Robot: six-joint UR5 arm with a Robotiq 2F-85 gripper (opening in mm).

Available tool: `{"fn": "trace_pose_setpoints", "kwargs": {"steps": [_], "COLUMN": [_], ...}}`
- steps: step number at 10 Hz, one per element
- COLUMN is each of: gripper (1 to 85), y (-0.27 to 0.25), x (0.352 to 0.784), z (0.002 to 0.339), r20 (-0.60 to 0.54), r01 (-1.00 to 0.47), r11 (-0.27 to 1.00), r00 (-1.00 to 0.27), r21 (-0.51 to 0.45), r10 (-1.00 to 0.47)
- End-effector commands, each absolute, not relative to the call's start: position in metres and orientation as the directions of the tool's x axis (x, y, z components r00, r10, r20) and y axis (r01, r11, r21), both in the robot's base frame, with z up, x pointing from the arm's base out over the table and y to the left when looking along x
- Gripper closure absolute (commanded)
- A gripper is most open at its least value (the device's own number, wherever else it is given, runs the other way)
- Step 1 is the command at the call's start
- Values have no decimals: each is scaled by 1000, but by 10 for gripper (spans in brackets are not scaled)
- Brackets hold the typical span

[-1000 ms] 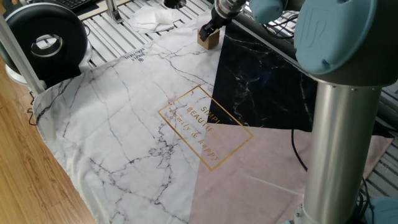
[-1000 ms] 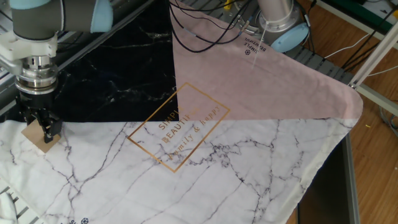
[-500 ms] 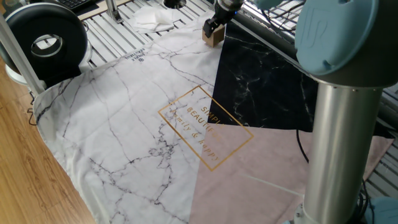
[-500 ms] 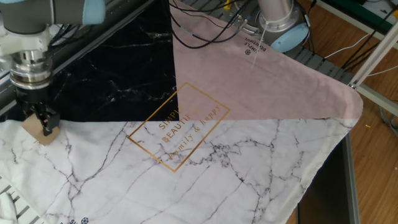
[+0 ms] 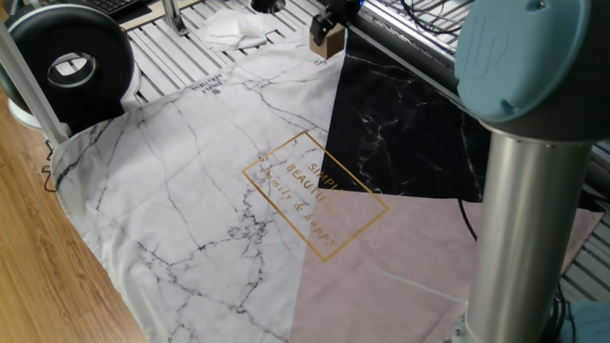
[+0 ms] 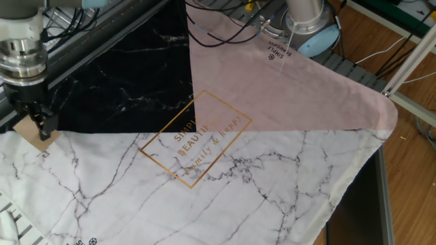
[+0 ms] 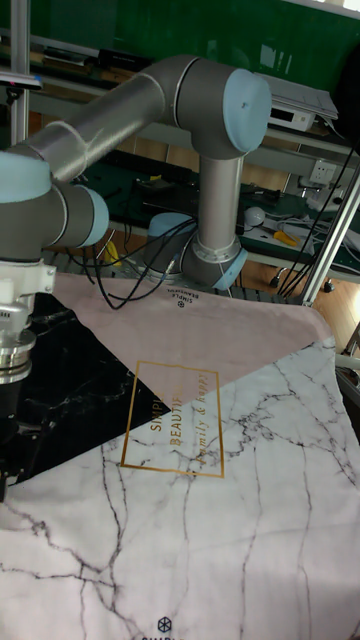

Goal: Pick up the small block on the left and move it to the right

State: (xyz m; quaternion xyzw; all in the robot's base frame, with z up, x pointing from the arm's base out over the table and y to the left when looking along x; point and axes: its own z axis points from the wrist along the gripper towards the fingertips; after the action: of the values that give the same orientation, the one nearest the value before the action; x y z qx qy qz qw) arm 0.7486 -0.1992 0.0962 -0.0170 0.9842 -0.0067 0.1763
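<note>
The small block (image 5: 329, 43) is a plain tan wooden cube, held a little above the far corner of the patterned cloth (image 5: 210, 191). My gripper (image 5: 327, 29) is shut on it from above, its dark fingers clamping two sides. In the other fixed view the small block (image 6: 24, 128) hangs at the far left edge, over the border between the black and the white marble parts, with the gripper (image 6: 37, 128) around it. The tall fixed view shows only the wrist (image 7: 12, 350) at the left edge; the block is hidden there.
The cloth has white marble, black marble (image 6: 122, 75) and pink (image 6: 272, 88) areas with gold lettering (image 6: 197, 143) in the middle. A black round device (image 5: 67, 62) and crumpled white cloth (image 5: 233, 29) lie beyond it. The arm's base (image 6: 306, 27) and cables (image 6: 225, 34) sit at the far side.
The gripper has risen with the small block shut between its fingers, lifting it off the cloth and shifting slightly toward the cloth's far corner.
</note>
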Motion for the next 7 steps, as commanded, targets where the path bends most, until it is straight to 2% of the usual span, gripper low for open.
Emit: {"fn": "trace_pose_setpoints", "kwargs": {"steps": [1,4,5,7], "gripper": [847,847,847,847], "y": [-158,-88,-70,-38], "x": [732,712,700,671], "z": [125,153,155,151], "r20": [-302,-231,-196,-102], "r01": [-12,60,58,65], "r11": [1000,995,994,981], "r00": [-953,-970,-978,-991], "r21": [25,77,91,181], "r10": [-4,76,75,85]}}
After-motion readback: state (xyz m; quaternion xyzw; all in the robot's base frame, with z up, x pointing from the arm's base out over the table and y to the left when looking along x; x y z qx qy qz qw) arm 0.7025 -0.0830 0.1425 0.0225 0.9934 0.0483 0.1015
